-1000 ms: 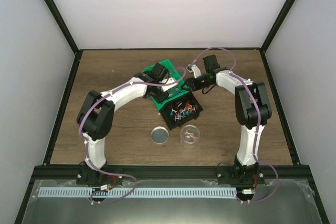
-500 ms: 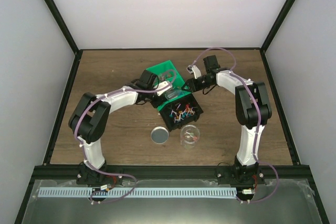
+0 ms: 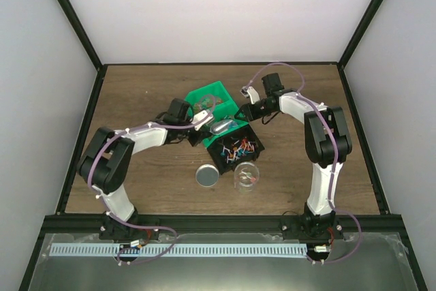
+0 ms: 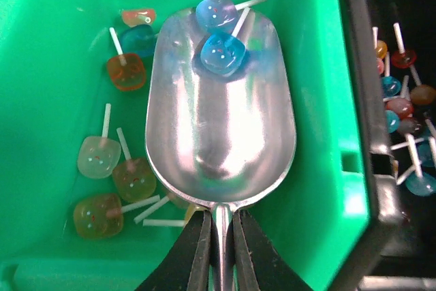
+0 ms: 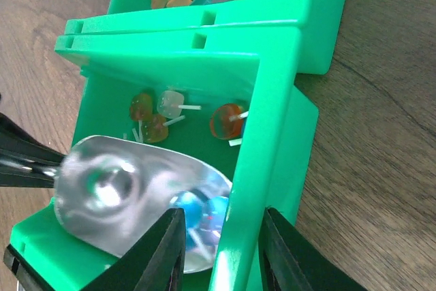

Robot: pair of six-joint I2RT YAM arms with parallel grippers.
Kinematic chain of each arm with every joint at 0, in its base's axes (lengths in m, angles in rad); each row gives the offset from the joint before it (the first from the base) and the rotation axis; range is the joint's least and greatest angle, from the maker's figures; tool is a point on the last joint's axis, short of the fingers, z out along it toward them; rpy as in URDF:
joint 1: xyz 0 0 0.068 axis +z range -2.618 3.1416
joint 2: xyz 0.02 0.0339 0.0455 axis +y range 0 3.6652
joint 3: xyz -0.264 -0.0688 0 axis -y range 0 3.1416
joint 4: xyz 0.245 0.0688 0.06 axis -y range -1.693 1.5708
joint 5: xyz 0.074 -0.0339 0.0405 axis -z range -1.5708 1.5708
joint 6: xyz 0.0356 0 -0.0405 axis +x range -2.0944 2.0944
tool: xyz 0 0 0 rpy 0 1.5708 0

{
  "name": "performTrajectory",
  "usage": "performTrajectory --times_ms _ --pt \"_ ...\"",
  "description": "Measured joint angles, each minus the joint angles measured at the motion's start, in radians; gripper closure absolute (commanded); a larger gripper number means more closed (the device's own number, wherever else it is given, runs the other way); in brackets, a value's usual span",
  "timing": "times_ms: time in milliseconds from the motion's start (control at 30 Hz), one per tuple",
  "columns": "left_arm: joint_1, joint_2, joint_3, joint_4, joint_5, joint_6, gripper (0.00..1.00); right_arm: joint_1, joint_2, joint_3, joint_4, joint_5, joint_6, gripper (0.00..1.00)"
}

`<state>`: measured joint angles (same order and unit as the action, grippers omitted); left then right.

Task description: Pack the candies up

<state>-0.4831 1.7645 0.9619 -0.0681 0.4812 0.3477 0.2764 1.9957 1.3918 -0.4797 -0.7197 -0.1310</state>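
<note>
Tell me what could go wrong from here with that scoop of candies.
1. The two blue candies sit near the open front lip of the scoop; tilting it forward on the way to the clear cup could spill them.
2. The left gripper pinches only the thin handle, so the scoop might twist.
3. The right gripper holds the wall of the green bin close to the scoop; lifting could knock it.

Bright, even light; glare on scoop [image 4: 225, 134]; right-wrist view slightly soft.
</note>
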Motion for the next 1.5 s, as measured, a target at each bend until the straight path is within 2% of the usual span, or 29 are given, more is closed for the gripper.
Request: performTrajectory --times_ms 333,567,800,967,1200,1367,1500 --pt "0.05 -0.053 -0.046 0.064 0.047 -0.01 0.96 0.002 0.0 0.0 0.0 0.024 -0.007 0.66" --pt "0.109 -0.138 -0.048 -0.027 0.047 0.092 0.96 0.002 0.0 0.0 -0.006 0.035 -0.008 0.62" --pt "0.148 -0.249 -0.048 -0.132 0.075 0.18 0.96 0.002 0.0 0.0 -0.008 0.034 -0.011 0.54" --pt "0.148 -0.343 -0.048 -0.224 0.109 0.212 0.96 0.002 0.0 0.017 -0.029 0.031 -0.019 0.39" --pt "0.149 -0.507 -0.047 -0.403 0.164 0.314 0.96 -0.003 -0.028 0.037 -0.046 0.019 -0.039 0.12" --pt "0.133 -0.562 -0.023 -0.558 0.175 0.415 0.96 -0.013 -0.051 0.042 -0.058 0.009 -0.044 0.01" --pt "0.081 -0.59 0.03 -0.688 0.171 0.504 0.96 -0.027 -0.064 0.042 -0.072 0.004 -0.053 0.0"
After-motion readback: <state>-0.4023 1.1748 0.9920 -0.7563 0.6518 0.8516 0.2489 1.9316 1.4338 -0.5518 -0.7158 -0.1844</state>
